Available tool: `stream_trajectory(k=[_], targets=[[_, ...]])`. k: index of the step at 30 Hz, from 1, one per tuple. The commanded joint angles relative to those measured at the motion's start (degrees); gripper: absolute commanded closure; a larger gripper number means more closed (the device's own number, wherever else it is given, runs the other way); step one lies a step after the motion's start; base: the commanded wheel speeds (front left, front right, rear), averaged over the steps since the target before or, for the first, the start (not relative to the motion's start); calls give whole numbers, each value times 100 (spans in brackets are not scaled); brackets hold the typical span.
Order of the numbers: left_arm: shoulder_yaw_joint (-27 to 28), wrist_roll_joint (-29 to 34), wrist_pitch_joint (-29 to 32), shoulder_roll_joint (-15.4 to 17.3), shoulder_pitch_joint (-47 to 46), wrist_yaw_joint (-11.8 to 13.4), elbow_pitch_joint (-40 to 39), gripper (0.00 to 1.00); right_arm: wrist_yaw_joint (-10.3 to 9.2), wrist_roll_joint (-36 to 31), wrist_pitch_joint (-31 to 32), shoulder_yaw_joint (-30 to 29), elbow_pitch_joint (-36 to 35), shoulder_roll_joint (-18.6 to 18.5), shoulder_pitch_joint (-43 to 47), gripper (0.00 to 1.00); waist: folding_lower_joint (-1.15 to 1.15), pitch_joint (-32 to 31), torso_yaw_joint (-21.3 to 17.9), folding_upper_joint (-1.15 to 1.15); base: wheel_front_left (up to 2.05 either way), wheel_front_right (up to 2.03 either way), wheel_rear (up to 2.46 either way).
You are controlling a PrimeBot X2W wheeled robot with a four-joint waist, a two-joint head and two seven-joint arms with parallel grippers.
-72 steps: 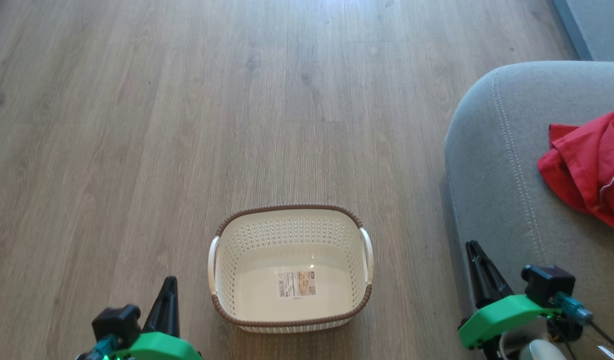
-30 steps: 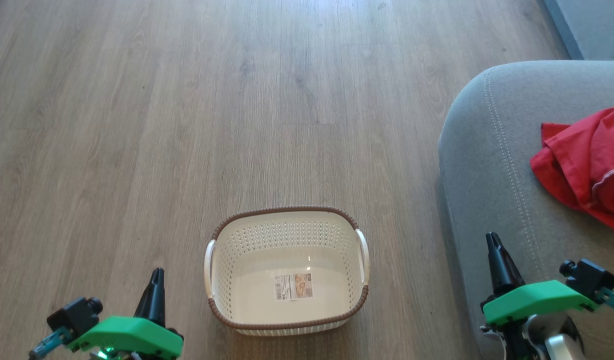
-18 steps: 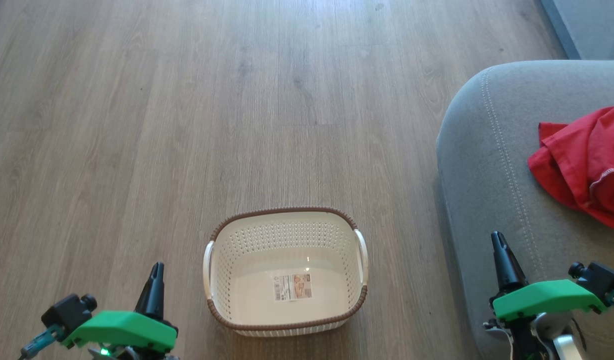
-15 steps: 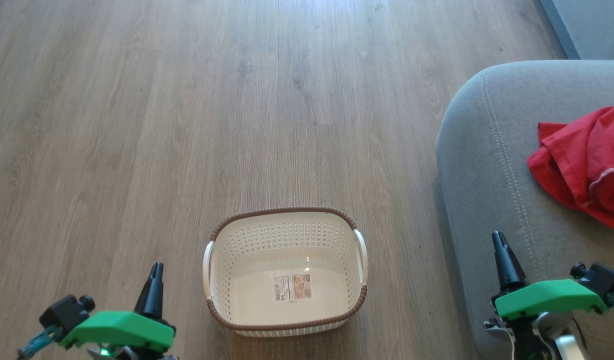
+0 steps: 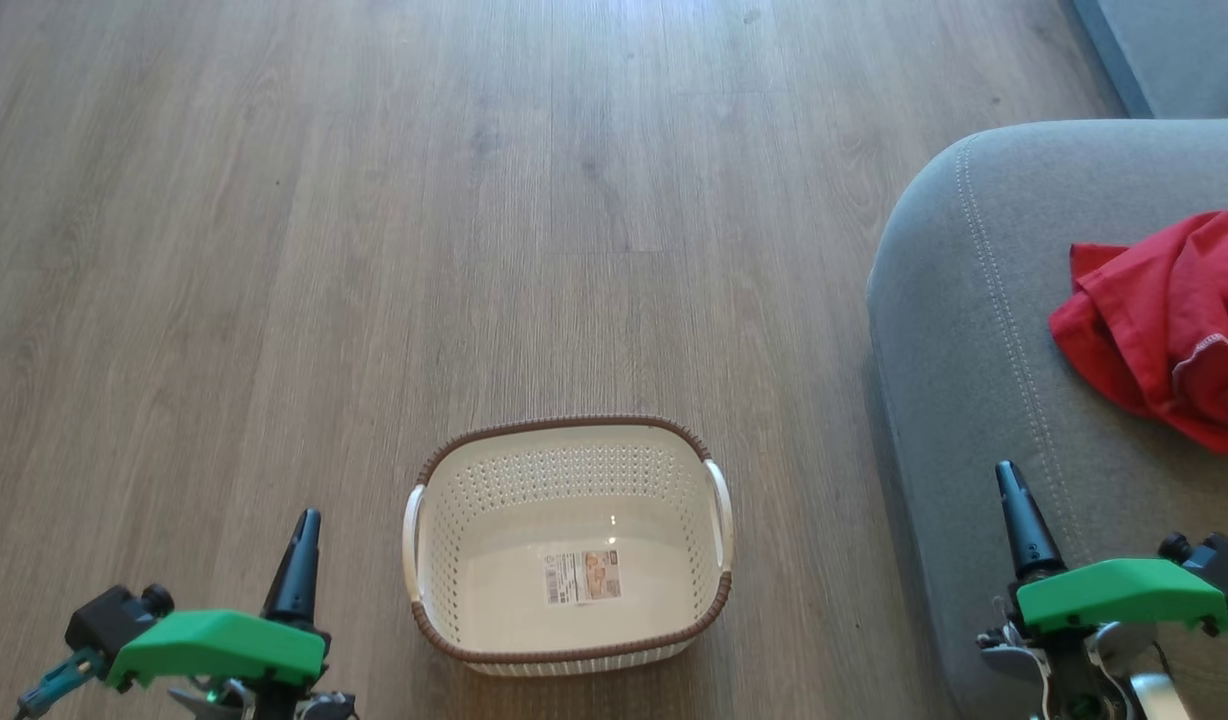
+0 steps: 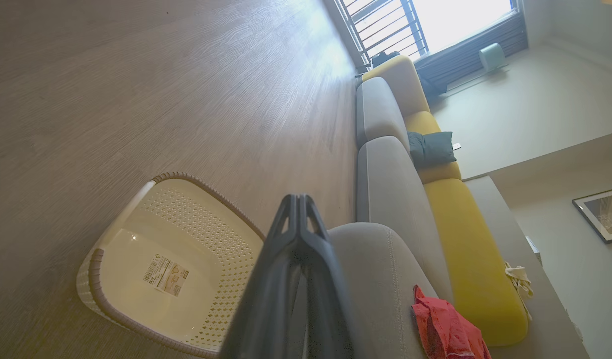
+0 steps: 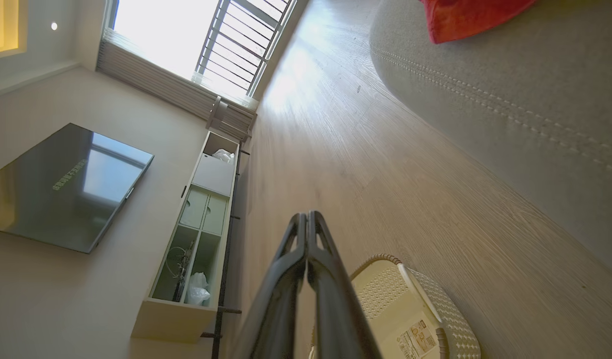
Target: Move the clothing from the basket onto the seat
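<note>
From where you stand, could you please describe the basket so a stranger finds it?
On the wide wood-plank floor, left of the large grey upholstered seat, stands a small cream perforated plastic basket. Only it has a brown woven-look rim and white handles.

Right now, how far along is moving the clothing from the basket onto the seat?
Done: the basket holds just its paper label, and the red clothing lies on the grey seat. In hand: nothing; the left end effector and right end effector are shut and empty. Left: nothing visible to move, though the clothing runs past the head view's edge.
</note>
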Motion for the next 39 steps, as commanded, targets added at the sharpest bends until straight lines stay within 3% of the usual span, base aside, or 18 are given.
stream_trajectory(k=[1,39], targets=[[202,-204,42,6,-337,-80,-161,100,0,211,54,48,-246,-53,-320,100,0,-2,-4,0,0,0,0],[575,-2564,670,3,-647,-406,-114,100,-1,2570,687,-232,-419,-42,-414,100,0,-41,-93,0,0,0,0]])
